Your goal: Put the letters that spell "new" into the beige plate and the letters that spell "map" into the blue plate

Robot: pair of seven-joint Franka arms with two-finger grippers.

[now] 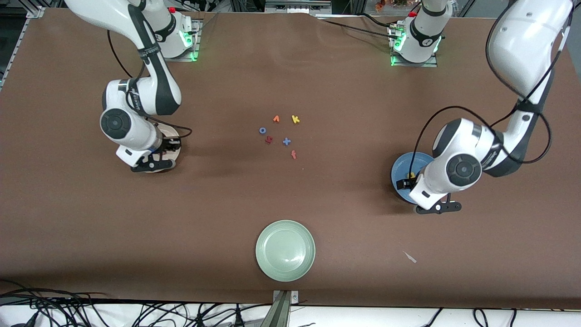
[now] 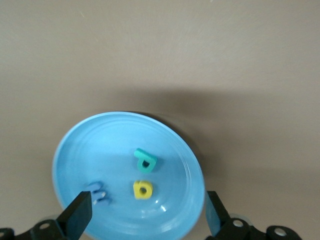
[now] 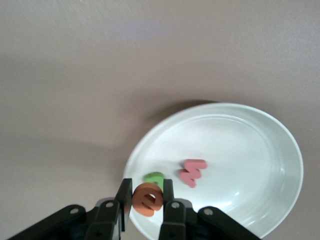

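Over the blue plate (image 2: 75, 150), the left gripper (image 2: 147, 216) is hanging spread; over the beige plate (image 3: 260, 145), the right gripper (image 3: 147, 202) is pinching the orange e (image 3: 147, 199).

We read single foam letters only. On the table (image 1: 91, 227), well apart from the pale green plate (image 1: 285, 250) and farther from the front camera, lie a yellow k (image 1: 295, 119) and a blue o (image 1: 262, 130). In the beige plate (image 3: 280, 150) lies a pinkish-red w (image 3: 192, 171); the right arm's jaws pinch an orange e (image 3: 148, 198). The teal p (image 2: 145, 161) lies in the blue plate (image 2: 75, 150).
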